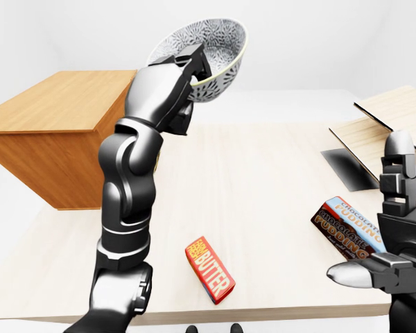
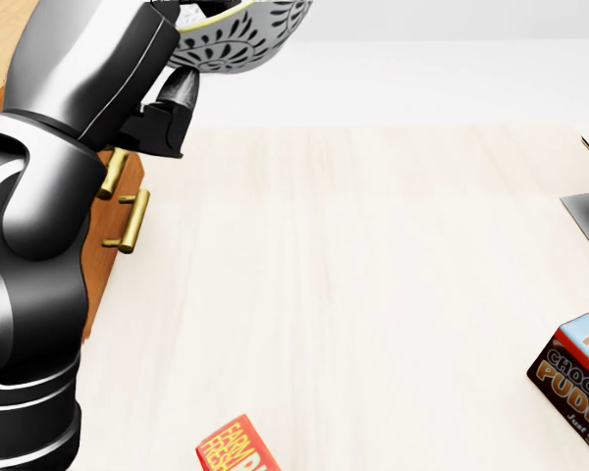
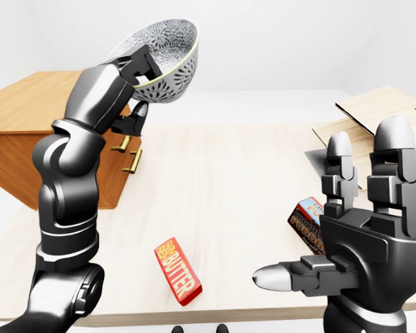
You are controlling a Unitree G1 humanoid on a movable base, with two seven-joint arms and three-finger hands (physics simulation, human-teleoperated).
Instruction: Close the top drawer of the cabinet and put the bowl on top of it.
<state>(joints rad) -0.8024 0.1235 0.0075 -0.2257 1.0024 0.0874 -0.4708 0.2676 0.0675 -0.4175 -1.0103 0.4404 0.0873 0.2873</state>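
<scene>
A white bowl [image 1: 211, 52] with a dark floral pattern hangs tilted in the air near the top of the left-eye view. My left hand [image 1: 194, 66] is shut on its rim. The wooden cabinet [image 1: 52, 132] stands at the left of that view, below and to the left of the bowl. In the right-eye view its face shows two brass drawer handles [image 3: 128, 152], lying close to the cabinet face. My right hand [image 3: 333, 229] is open at the lower right, fingers spread upward, holding nothing.
A red butter box [image 1: 209, 270] lies on the pale table [image 1: 263, 180] near the bottom edge. A chocolate pudding box [image 1: 347, 229] lies by my right hand. Flat wooden boards [image 1: 388, 125] sit at the right.
</scene>
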